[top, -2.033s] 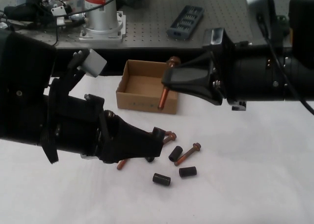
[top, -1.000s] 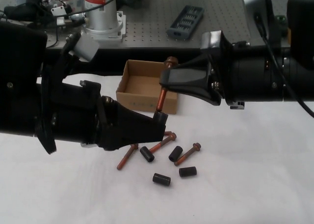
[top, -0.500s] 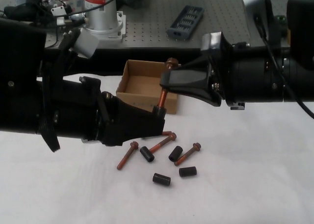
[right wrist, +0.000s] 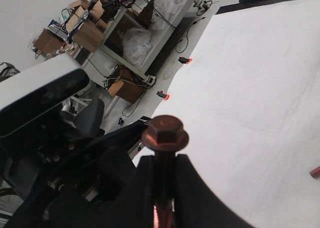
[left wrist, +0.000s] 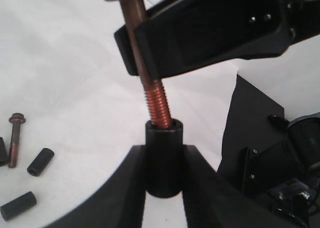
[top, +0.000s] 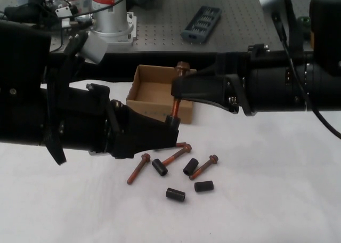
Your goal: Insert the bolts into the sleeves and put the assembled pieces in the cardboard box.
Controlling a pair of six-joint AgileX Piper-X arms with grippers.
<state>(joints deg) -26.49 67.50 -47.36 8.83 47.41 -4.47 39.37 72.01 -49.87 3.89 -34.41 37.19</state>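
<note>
Over the last two seconds the left gripper (left wrist: 164, 155) has risen a little to sit under the other arm. The right gripper (right wrist: 164, 163) has rolled at the wrist and carried its bolt (left wrist: 155, 100) slightly across. The left fingers are pressed onto a black sleeve (left wrist: 163, 138), holding it upright with its bore facing up, so it can receive the thread. The right fingers pinch the bolt on its smooth shank just below the head, leaving the threaded end free; that tip sits in the sleeve's mouth, with most of the thread still outside. The pair meet in the air just in front of the cardboard box (top: 139, 102), probably to keep the drop short once joined. Below them on the white sheet (top: 266, 189) lie four loose bolts (top: 203, 167) and four loose sleeves (top: 175, 194), so much of the job looks undone.
</note>
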